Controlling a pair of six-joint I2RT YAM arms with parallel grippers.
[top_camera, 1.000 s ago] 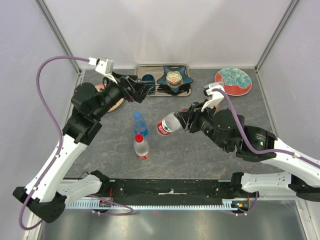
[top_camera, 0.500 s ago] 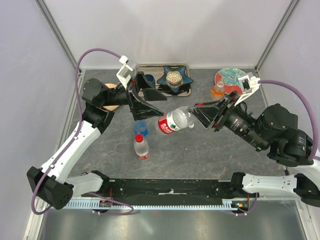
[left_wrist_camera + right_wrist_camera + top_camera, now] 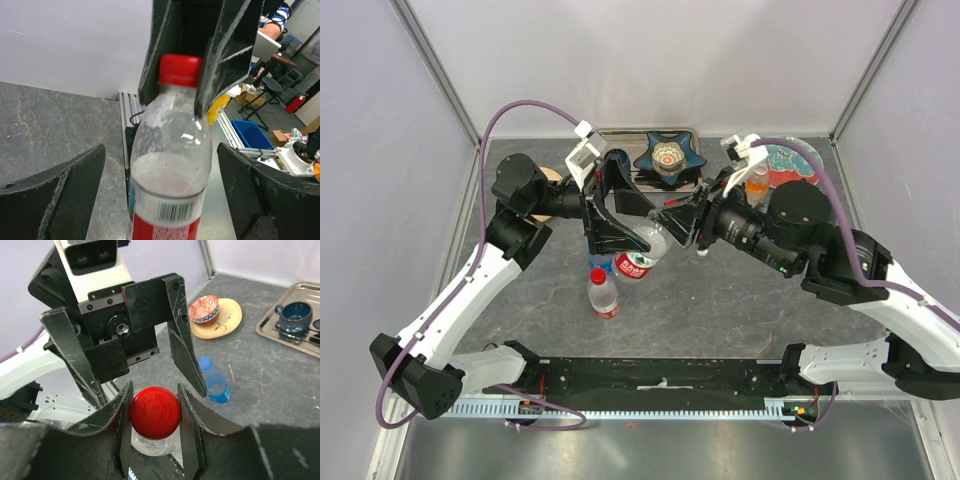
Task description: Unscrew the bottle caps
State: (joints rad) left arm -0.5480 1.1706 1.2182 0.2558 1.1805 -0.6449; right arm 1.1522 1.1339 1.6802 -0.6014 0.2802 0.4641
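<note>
A clear bottle with a red-and-white label hangs tilted in the air mid-table. My right gripper is shut on its red cap, with a finger on each side of it. My left gripper is open. Its fingers stand wide on both sides of the bottle's body without touching it, and the cap shows beyond. A second clear bottle with a red cap stands on the table. A blue-tinted bottle stands beside it. An orange bottle stands at the back right.
A metal tray at the back holds a dark blue cup and a blue star-shaped dish. A round patterned plate lies back right. A yellow plate with a small patterned bowl lies back left.
My left gripper swung in from the back and now straddles the held bottle. My right gripper moved left with the bottle, whose base now points further down and left.
</note>
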